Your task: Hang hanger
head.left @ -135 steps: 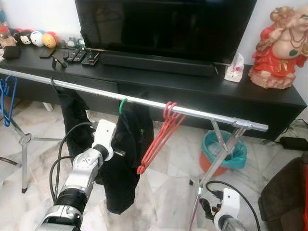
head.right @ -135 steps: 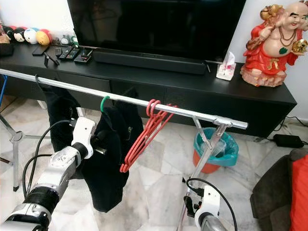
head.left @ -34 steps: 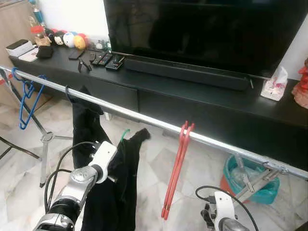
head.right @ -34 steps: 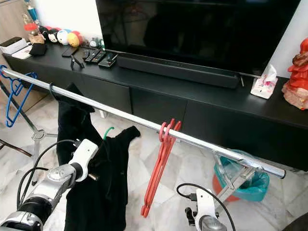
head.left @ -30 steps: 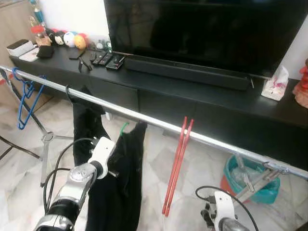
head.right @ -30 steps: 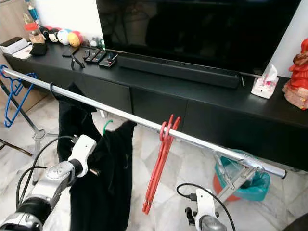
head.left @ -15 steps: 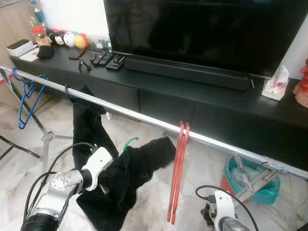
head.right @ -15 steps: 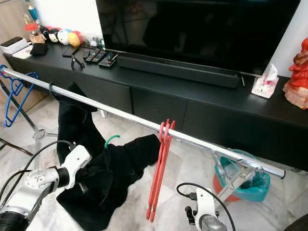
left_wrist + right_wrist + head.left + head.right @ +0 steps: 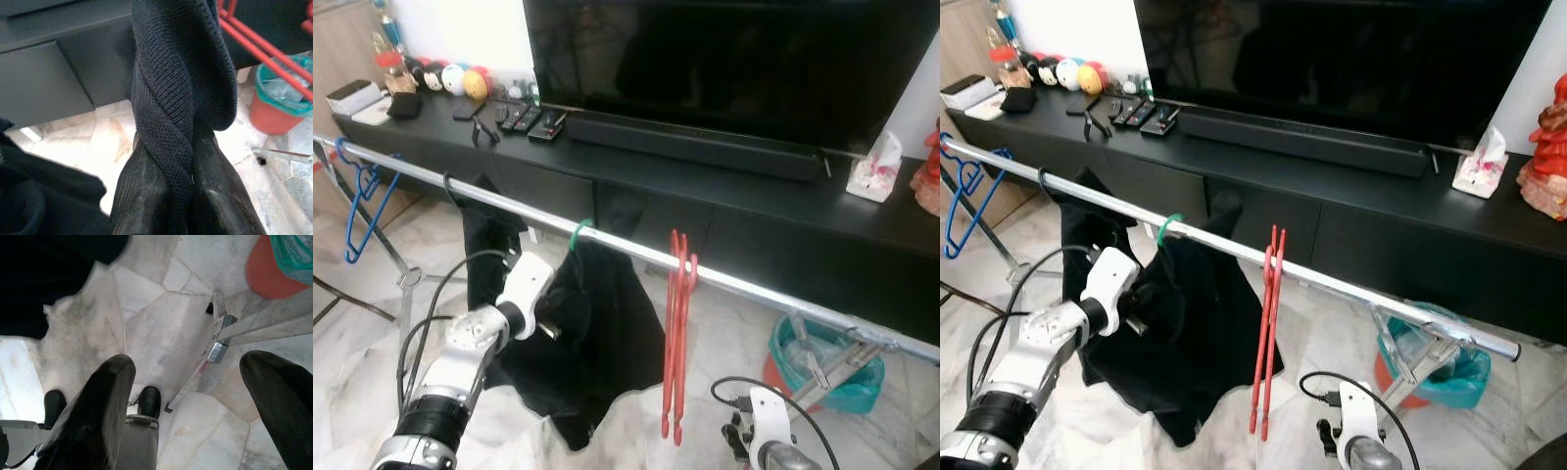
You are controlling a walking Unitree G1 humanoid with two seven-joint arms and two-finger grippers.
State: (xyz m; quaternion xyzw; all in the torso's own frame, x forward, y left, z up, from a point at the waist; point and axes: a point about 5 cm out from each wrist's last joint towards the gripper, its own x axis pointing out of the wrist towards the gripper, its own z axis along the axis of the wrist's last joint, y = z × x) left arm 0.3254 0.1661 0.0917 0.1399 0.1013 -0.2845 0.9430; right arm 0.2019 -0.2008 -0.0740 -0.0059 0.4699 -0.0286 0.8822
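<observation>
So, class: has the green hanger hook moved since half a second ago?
Yes. The green hanger hook has gone up: it hung below the silver rail then and now sits over it, left of the red hangers.

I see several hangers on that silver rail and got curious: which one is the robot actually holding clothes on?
The green-hooked hanger, carrying the black garment that the left gripper pinches. The red hangers and blue hanger hang bare.

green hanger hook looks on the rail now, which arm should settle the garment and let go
Left. The left gripper is shut on the black garment just below the green hanger hook on the rail. The right gripper hangs open, low over the floor.
</observation>
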